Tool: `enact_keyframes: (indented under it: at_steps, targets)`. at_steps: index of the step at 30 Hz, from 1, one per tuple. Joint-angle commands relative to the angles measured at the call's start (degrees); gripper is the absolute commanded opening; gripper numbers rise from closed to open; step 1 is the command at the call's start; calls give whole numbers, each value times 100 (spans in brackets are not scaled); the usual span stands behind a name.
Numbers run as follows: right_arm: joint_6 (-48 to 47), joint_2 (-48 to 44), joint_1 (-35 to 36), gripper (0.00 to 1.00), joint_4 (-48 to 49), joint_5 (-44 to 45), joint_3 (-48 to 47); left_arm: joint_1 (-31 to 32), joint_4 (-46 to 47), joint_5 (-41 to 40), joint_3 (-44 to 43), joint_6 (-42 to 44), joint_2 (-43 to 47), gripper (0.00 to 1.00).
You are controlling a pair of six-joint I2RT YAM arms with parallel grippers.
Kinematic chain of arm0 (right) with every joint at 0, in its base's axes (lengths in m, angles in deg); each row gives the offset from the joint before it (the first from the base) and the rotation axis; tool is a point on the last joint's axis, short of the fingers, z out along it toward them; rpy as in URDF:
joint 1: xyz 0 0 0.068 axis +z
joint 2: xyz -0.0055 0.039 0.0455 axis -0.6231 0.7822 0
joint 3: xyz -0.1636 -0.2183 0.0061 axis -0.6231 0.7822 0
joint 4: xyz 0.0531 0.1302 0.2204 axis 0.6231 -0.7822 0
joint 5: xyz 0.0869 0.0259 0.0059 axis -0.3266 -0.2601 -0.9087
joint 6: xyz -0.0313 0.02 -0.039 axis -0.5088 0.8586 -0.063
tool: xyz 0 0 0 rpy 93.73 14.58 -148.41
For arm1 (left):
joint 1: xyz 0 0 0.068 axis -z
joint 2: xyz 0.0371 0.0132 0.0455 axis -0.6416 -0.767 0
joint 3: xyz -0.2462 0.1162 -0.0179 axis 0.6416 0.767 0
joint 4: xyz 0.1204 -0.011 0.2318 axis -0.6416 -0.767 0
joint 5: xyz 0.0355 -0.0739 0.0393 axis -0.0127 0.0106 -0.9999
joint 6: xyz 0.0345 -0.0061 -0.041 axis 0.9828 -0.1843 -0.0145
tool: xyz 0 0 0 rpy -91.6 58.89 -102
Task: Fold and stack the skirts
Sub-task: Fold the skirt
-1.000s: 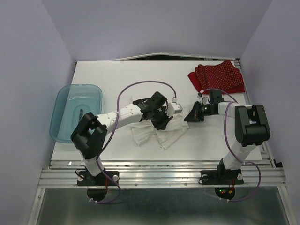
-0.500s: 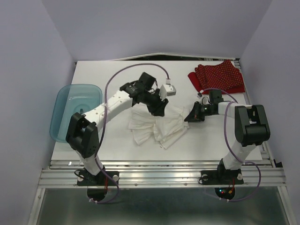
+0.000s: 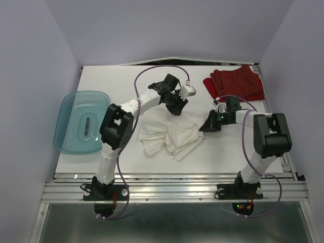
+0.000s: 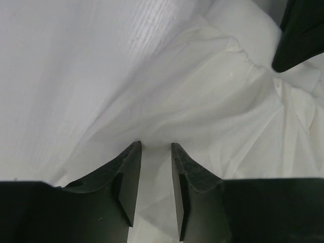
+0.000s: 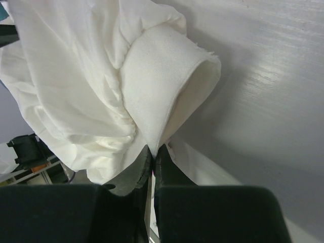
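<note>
Edge of white skirt (image 5: 76, 76), right pincer (image 5: 153, 150) clamped

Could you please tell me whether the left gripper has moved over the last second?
Yes. The left gripper has shifted from over the middle of the white skirt toward the far edge of the table, ending closer to the unmoved red polka-dot skirt.

The left arm (image 3: 119, 126) rises from its base at the near left and extends forward and to the right. The left gripper (image 3: 177, 107) points down, jaws slightly apart with nothing between them. The right arm (image 3: 271, 134) bends at a raised elbow and reaches leftward and low, with the right gripper (image 3: 207, 125) pinched tight on a fold of the white skirt (image 5: 167, 81).
</note>
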Motion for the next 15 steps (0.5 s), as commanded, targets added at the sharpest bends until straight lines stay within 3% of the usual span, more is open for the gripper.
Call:
enact_keyframes:
  at_steps: [1, 4, 7, 12, 15]
  targets:
    - [-135, -159, 2, 1, -44, 161, -15, 97, -296, 34, 139, 225, 187, 31]
    - [-118, -167, 2, 1, -44, 170, 2, 272, -184, 95, 885, 270, 721, 22]
    - [-83, -141, 2, 1, -44, 161, 2, 483, -34, 87, 1666, 218, 1301, 19]
    - [-48, -193, 2, 1, -36, 196, 81, 1088, 544, -88, 2844, -203, 2085, 18]
    - [-65, -237, 2, 1, -27, 205, 169, 1397, 1010, -571, 3302, -564, 2542, 25]
